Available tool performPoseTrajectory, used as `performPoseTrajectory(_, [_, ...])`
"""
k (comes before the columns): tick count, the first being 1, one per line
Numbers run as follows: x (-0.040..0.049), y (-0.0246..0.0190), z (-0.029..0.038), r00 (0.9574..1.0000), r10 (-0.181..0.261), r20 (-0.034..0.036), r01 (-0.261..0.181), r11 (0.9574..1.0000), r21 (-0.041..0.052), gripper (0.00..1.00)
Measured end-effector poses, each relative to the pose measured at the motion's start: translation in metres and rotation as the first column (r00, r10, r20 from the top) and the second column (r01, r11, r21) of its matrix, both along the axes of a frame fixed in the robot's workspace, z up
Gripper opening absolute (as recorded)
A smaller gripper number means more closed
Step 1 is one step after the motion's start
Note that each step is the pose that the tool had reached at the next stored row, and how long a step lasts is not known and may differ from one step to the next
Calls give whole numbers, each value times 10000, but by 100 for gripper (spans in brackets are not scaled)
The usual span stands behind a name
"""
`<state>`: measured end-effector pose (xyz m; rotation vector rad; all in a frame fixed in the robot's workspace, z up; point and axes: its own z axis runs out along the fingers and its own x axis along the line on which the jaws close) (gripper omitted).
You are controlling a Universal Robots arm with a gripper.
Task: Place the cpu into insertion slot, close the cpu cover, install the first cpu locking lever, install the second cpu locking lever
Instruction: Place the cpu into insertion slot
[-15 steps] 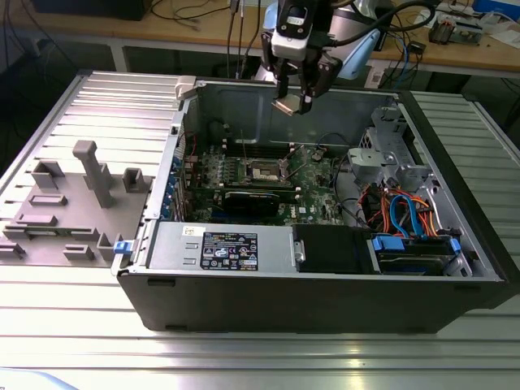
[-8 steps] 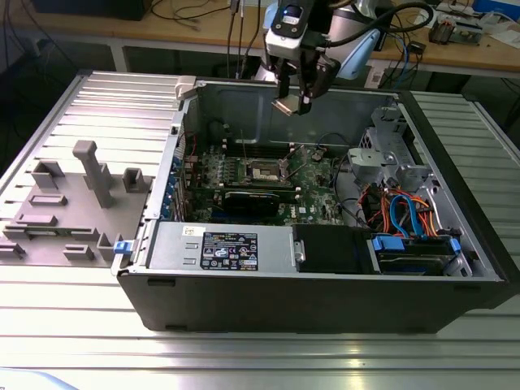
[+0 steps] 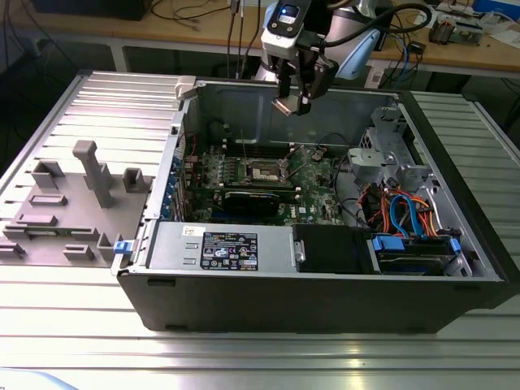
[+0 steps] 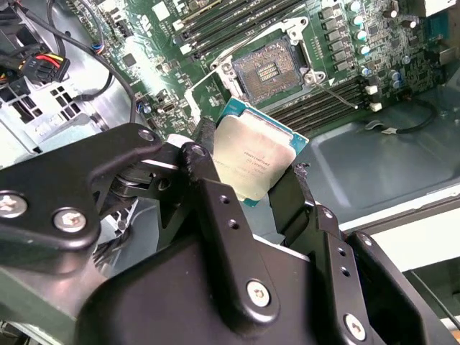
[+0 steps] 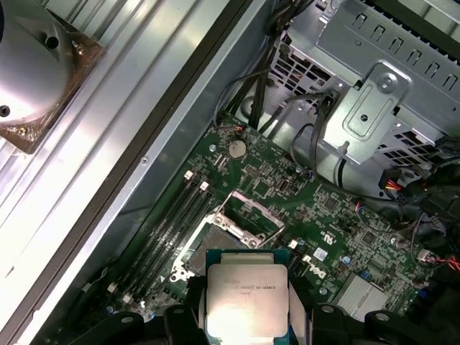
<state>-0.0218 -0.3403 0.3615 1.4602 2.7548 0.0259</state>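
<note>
My gripper (image 3: 294, 104) hangs above the open computer case, over its inside, shut on the cpu (image 3: 286, 106). In both wrist views the cpu (image 4: 251, 159) (image 5: 246, 300) is a pale silvery square with a green edge, pinched by its sides between the black fingers (image 4: 208, 172). The insertion slot (image 3: 264, 172) (image 4: 267, 70) lies well below on the green motherboard (image 3: 313, 175), dark with a silver rim and nothing in it. In the first wrist view the cpu cover (image 5: 248, 214) stands raised beside the slot (image 5: 205, 248).
A long black card (image 3: 260, 199) lies just in front of the slot. A silver drive cage (image 3: 390, 154) and coloured cables (image 3: 406, 215) fill the exterior view's right of the case. The power supply (image 3: 227, 248) lines the front. A grey fixture (image 3: 73, 203) sits outside, to the left.
</note>
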Motion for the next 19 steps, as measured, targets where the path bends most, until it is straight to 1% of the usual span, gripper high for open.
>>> performPoseTrajectory(10, [0,0,-14,10000,-1,0,1,10000,0,54])
performPoseTrajectory(12, [0,0,-26,10000,-1,0,1,10000,1,54])
performPoseTrajectory(14, [-2,0,-56,10000,-33,0,33,10000,-8,54])
performPoseTrajectory(17, [-2,0,-92,9994,-342,0,342,9994,-9,54])
performPoseTrajectory(19, [-2,0,-114,9982,-591,0,591,9982,-10,54])
